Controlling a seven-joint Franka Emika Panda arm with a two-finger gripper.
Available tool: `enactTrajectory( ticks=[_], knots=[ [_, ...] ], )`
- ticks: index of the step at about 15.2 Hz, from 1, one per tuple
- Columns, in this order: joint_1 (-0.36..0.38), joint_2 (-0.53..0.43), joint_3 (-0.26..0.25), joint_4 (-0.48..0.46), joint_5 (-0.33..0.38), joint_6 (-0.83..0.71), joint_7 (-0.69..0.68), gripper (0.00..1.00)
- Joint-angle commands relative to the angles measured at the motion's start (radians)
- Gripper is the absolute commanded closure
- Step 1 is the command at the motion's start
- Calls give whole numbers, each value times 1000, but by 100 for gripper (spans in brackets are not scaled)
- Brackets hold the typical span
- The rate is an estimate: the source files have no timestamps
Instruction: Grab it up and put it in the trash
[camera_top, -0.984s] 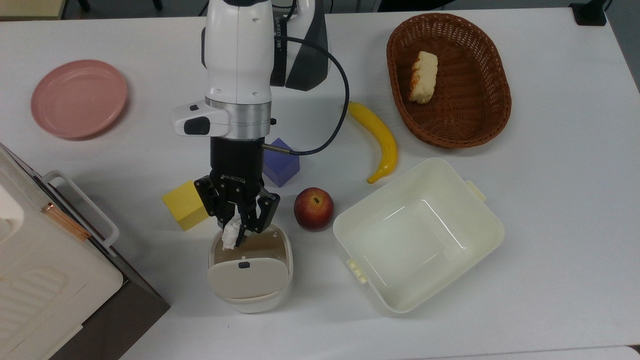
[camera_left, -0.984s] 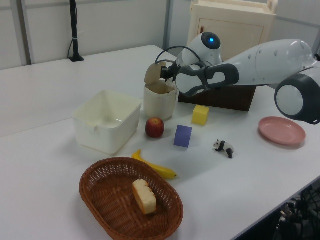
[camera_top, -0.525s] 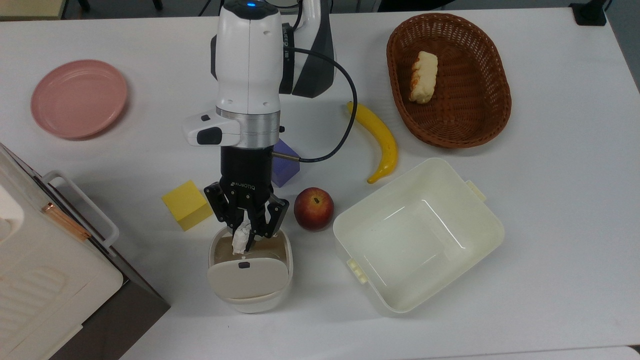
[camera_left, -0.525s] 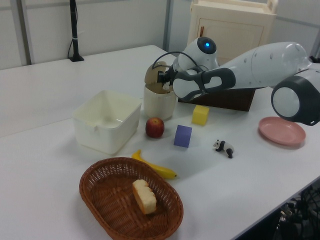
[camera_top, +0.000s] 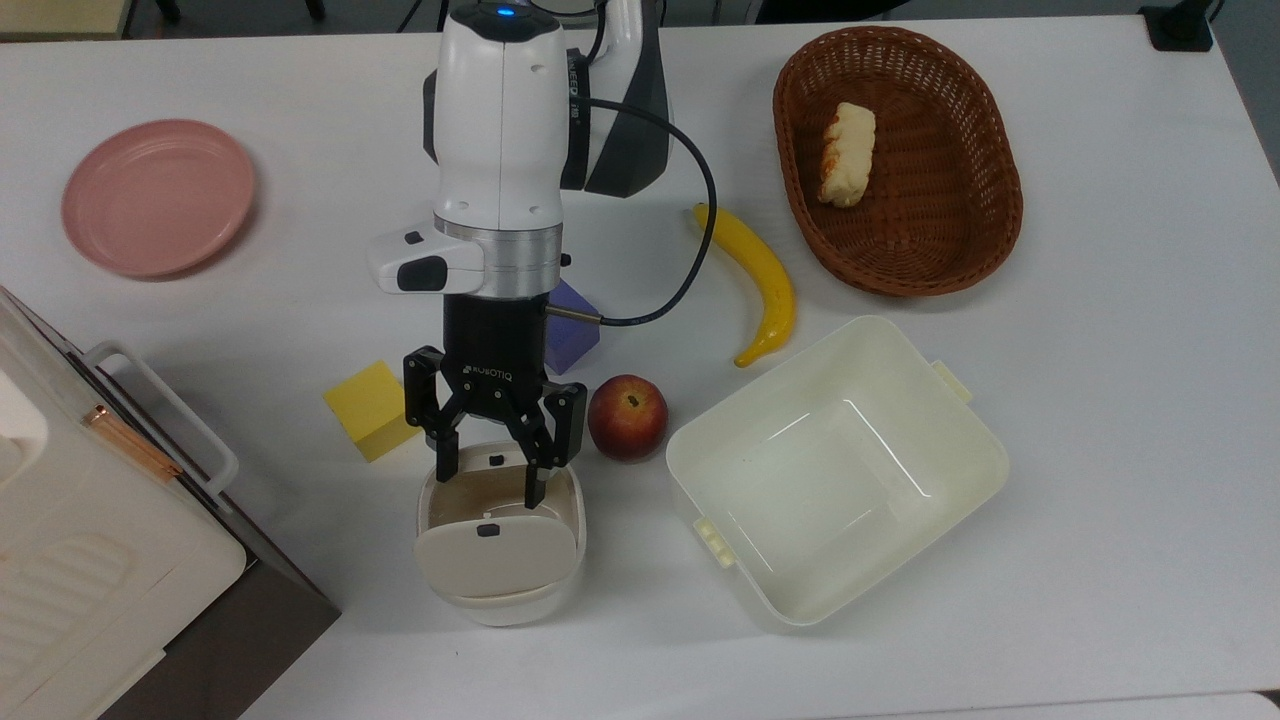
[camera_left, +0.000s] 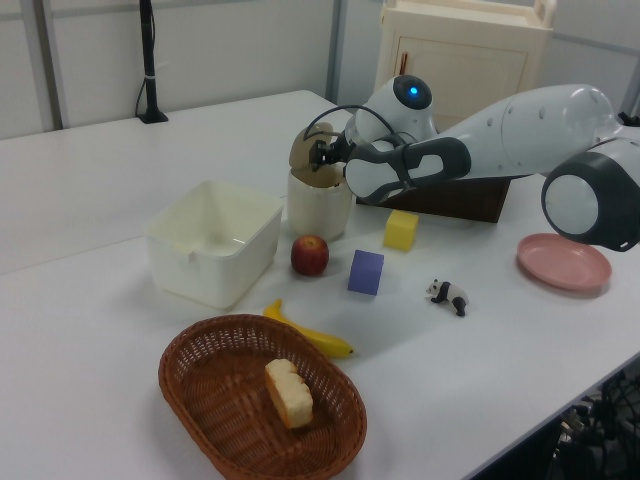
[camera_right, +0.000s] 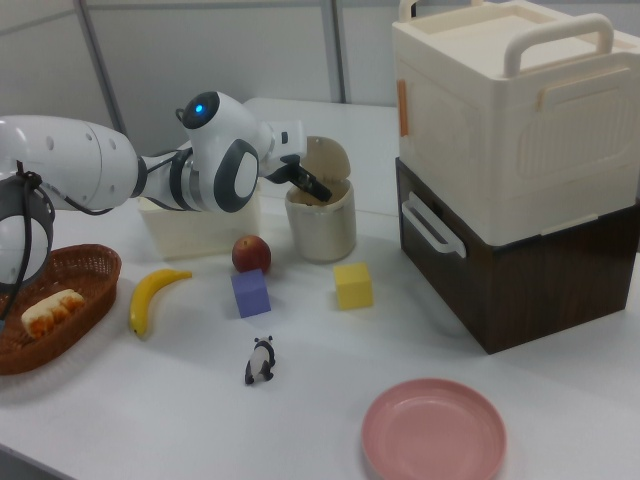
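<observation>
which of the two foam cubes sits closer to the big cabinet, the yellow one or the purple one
The yellow cube: in the top view it lies between the gripper and the cabinet; the purple cube is beyond the arm.

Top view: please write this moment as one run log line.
pincer: open, empty, over bin mouth | trash bin: flap tilted open | paper wad: not visible | apple: beside bin

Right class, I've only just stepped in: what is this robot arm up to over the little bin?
The gripper hangs open over the mouth of the small cream bin, whose flap lid is tipped up. Its fingers hold nothing now. Moments ago they pinched a white paper wad above the opening, so it has apparently just been dropped in. The apple and yellow cube sit untouched beside the bin.
</observation>
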Motion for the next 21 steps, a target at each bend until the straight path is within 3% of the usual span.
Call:
enactTrajectory(
  ticks=[1, 4, 8, 21],
  knots=[
    [6, 7, -3, 9, -18, 20, 1, 0],
    [2, -19, -2, -1, -20, 16, 0, 0],
    [7, -171, 6, -116, -18, -41, -3, 0],
    [56, -513, 44, -129, 0, -1104, -454, 0]
  ],
)
